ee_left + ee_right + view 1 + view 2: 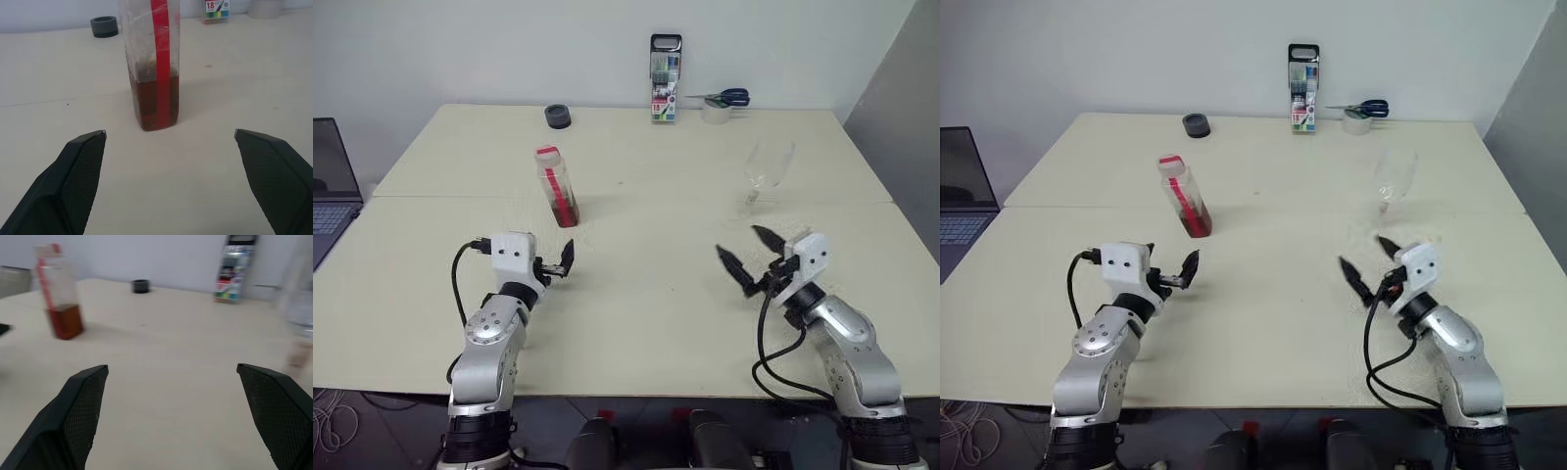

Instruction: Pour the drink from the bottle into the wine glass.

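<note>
Left wrist view – drink [155, 105] low in bottle [151, 63]

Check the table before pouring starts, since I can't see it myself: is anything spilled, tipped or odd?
Nothing stands out. The bottle stands capped with its drink inside, the wine glass stands upright and empty, and no liquid shows on the table.

- Bottle [152, 68]: cap and upper body cut off in the left wrist view.
- Wine glass [299, 308]: blurred and cropped by the frame edge in the right wrist view; rim and foot unseen.
- Laptop [331, 186]: partly cut off at the frame edge.
- Marker pack [665, 80]: fine print too small to read.
- Left claw [563, 260]: near finger hidden behind its mount.
</note>
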`<action>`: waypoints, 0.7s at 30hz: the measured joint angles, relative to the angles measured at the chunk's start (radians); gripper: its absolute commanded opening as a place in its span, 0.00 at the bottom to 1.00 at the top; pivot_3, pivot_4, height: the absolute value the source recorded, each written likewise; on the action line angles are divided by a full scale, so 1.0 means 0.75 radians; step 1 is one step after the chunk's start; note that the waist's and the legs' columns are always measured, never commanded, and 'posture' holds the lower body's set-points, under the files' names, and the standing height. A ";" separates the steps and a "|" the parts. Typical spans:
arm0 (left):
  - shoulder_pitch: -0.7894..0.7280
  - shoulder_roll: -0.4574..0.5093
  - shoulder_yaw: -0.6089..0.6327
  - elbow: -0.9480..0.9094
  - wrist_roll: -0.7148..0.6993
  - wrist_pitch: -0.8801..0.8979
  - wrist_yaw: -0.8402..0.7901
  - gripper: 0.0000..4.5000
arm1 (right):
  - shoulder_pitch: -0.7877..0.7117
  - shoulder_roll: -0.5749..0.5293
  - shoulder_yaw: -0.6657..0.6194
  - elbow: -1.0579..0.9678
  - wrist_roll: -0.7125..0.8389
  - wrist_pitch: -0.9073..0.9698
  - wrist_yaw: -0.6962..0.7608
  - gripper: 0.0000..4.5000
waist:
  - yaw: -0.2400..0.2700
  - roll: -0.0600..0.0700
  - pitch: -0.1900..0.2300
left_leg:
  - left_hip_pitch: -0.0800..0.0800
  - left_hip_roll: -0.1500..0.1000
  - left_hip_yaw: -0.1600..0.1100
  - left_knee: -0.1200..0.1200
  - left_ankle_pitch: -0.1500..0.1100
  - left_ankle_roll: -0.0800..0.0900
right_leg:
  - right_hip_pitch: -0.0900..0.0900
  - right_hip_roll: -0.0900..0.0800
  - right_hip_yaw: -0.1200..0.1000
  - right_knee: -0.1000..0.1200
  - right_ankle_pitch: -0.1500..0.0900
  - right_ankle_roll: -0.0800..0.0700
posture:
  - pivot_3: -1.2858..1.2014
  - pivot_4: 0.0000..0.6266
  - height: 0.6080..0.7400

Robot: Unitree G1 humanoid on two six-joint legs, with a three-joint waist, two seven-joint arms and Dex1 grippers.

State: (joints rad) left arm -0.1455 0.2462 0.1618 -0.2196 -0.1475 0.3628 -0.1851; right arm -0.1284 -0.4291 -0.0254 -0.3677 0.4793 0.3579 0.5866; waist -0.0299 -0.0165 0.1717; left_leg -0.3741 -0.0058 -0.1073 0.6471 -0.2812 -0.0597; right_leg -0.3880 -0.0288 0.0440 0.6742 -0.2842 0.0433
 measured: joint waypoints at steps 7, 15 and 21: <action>-0.132 -0.026 -0.034 0.105 0.089 -0.012 0.111 1.00 | -0.098 -0.133 0.024 -0.118 0.177 0.226 0.142 1.00 | 0.002 -0.001 0.000 | -0.001 0.000 -0.001 0.000 0.000 0.000 | 0.000 0.000 -0.001 -0.001 0.000 0.000 | 0.52 0.24 1.00; -0.254 -0.040 -0.067 0.232 0.125 -0.060 0.132 1.00 | -0.122 -0.147 0.025 -0.116 0.170 0.236 0.151 1.00 | 0.002 -0.002 0.000 | -0.001 0.000 -0.001 0.000 0.000 0.000 | 0.000 0.000 -0.001 -0.001 0.000 0.000 | 0.52 0.24 1.00; -0.313 -0.035 -0.062 0.313 0.134 -0.062 0.146 1.00 | -0.140 -0.159 0.039 -0.108 0.139 0.235 0.179 1.00 | 0.002 -0.002 0.000 | -0.001 0.000 -0.001 0.000 0.000 0.000 | 0.000 0.000 -0.002 -0.001 0.000 0.000 | 0.52 0.24 1.00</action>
State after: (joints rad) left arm -0.3799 0.2200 0.1151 0.0156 -0.0468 0.3166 -0.0756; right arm -0.2336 -0.5481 0.0038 -0.4485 0.5832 0.5344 0.7208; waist -0.0282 -0.0177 0.1718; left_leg -0.3748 -0.0061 -0.1081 0.6473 -0.2812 -0.0597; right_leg -0.3880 -0.0287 0.0426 0.6735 -0.2842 0.0433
